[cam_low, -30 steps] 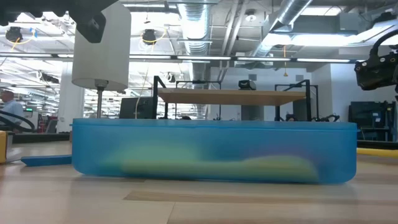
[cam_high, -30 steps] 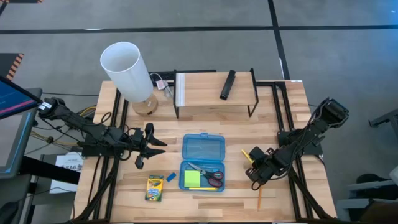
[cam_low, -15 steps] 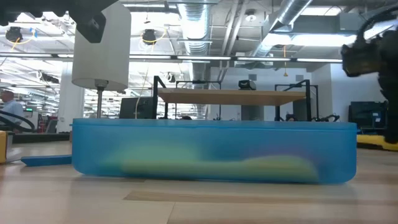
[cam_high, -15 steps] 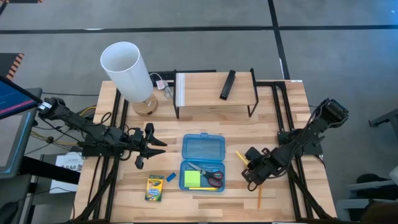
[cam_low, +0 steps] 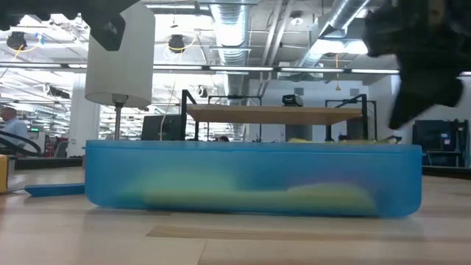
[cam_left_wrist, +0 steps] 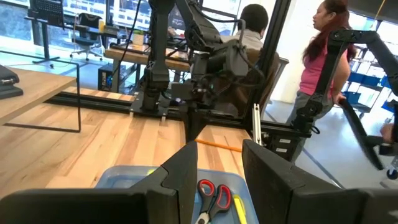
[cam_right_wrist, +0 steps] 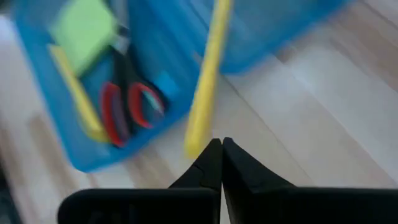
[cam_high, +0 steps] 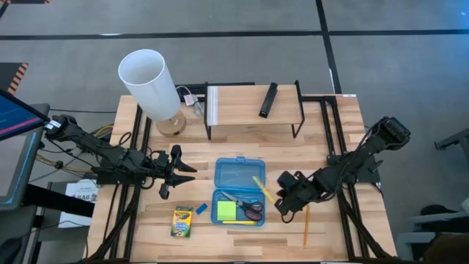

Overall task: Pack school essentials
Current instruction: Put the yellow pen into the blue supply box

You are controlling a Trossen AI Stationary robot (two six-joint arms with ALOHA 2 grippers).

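The blue case (cam_high: pixel 239 192) lies open at mid table, its lid toward the far edge. Its base holds the red-handled scissors (cam_high: pixel 250 208), the green sticky-note pad (cam_high: pixel 226 211) and one yellow stick (cam_right_wrist: pixel 74 93). My right gripper (cam_high: pixel 280 201) is shut on the second yellow stick (cam_high: pixel 259 189) over the case's right rim. The orange pencil (cam_high: pixel 306 224) lies on the table to its right. The crayon box (cam_high: pixel 182 221) and the blue eraser (cam_high: pixel 201 209) lie left of the case. My left gripper (cam_high: pixel 178 170) hangs open, left of the case. The pale pen is out of view. My right gripper pinches the yellow stick by its near end (cam_right_wrist: pixel 198 144) between the two shut fingertips. The fingers come from the table's right, and the stick runs on ahead of them along their line. It is lifted clear, and its free end (cam_high: pixel 254 178) reaches over the case.
The white-shaded lamp (cam_high: pixel 151 79) stands at the far left. A wire-legged wooden shelf (cam_high: pixel 253 103) at the far edge carries the black bar (cam_high: pixel 268 99). Bare wood lies in front of the case. People (cam_left_wrist: pixel 320 56) stand beyond the table in the left wrist view.
My right gripper has moved toward the table's left, from beside the case up to its right rim, and has carried the yellow stick with it. The stick now reaches over the case. The left arm has kept still.
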